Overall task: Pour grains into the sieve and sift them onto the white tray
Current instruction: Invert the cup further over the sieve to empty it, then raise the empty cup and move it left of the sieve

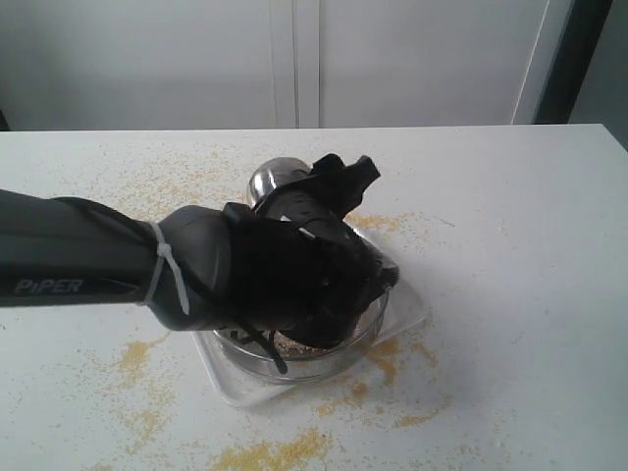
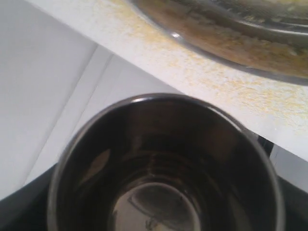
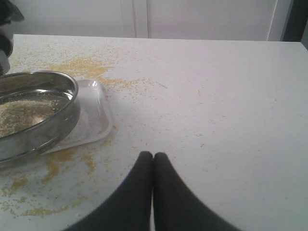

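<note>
Over the far edge of the sieve (image 3: 67, 113), the left gripper (image 1: 329, 191) is clamped wide around a tipped steel cup (image 2: 166, 163), which looks empty. The grains (image 3: 21, 113) lie in the sieve, which sits on the white tray (image 3: 99, 114). Well apart to the sieve's right sits the right gripper (image 3: 153, 161), fingers pressed together, so the left arm is nearer.

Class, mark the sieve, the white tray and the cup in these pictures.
sieve (image 3: 62, 120), right wrist view, shiny side wall.
white tray (image 3: 96, 115), right wrist view, bare end.
cup (image 2: 168, 144), left wrist view, dark inner wall.
</note>
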Action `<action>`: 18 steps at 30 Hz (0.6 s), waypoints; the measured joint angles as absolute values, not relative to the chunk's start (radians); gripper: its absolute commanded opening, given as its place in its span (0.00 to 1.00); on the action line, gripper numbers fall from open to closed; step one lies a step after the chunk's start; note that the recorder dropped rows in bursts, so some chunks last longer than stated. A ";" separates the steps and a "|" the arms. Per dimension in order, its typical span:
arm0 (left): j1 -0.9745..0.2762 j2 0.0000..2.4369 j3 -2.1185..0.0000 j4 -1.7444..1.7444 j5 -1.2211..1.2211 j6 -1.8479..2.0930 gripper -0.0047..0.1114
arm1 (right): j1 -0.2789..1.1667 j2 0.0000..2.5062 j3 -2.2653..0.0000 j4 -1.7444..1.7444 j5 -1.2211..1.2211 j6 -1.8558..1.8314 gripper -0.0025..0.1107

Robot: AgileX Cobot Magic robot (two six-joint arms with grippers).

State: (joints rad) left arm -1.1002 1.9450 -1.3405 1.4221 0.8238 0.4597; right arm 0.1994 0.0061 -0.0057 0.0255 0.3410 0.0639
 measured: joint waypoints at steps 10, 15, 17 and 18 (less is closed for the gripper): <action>-1.063 1.921 -1.338 1.417 0.937 0.412 0.04 | 0.199 0.006 -0.006 0.025 0.341 0.064 0.02; -1.072 1.878 -1.338 1.400 0.962 0.229 0.04 | 0.199 0.006 -0.006 0.025 0.341 0.064 0.02; -1.051 1.853 -1.338 1.318 0.936 0.151 0.04 | 0.199 0.006 -0.006 0.025 0.341 0.064 0.02; -1.040 1.843 -1.338 1.260 0.920 0.113 0.04 | 0.199 0.006 -0.006 0.025 0.341 0.064 0.02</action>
